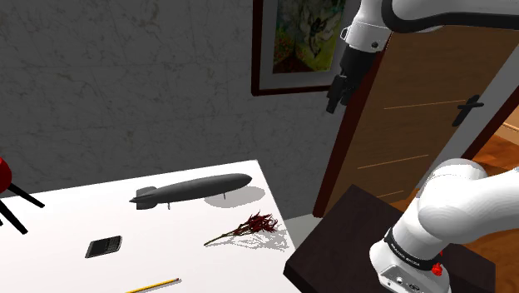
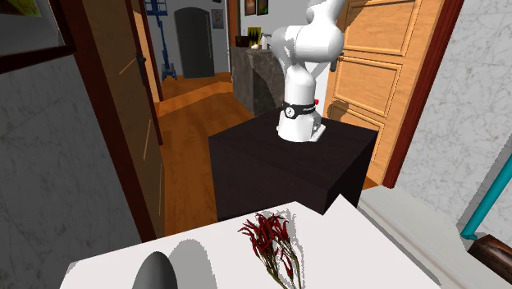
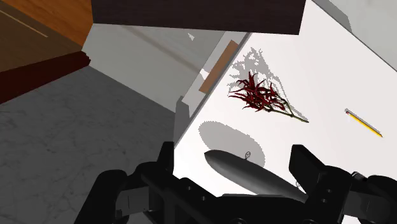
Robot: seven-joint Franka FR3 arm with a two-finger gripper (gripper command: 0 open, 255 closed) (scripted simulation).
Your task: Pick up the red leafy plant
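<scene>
The red leafy plant (image 1: 251,225) lies flat on the white table (image 1: 75,216) near its corner by the stand, a dark red tuft on a thin brown stem. In the second exterior view the plant (image 2: 269,238) lies with its leaves toward the stand. My black gripper (image 1: 333,105) hangs high above the table, in front of the picture frame and well clear of the plant. In the wrist view the gripper (image 3: 235,164) is open, its fingers (image 3: 165,159) wide apart with nothing between them, and the plant (image 3: 259,95) lies far below.
A grey airship model (image 1: 193,191) lies behind the plant. A small dark phone (image 1: 104,246) and a yellow pencil (image 1: 155,285) sit nearer the front. A red object with black legs (image 1: 4,173) stands at the table's far left. The dark stand (image 1: 358,237) adjoins the table.
</scene>
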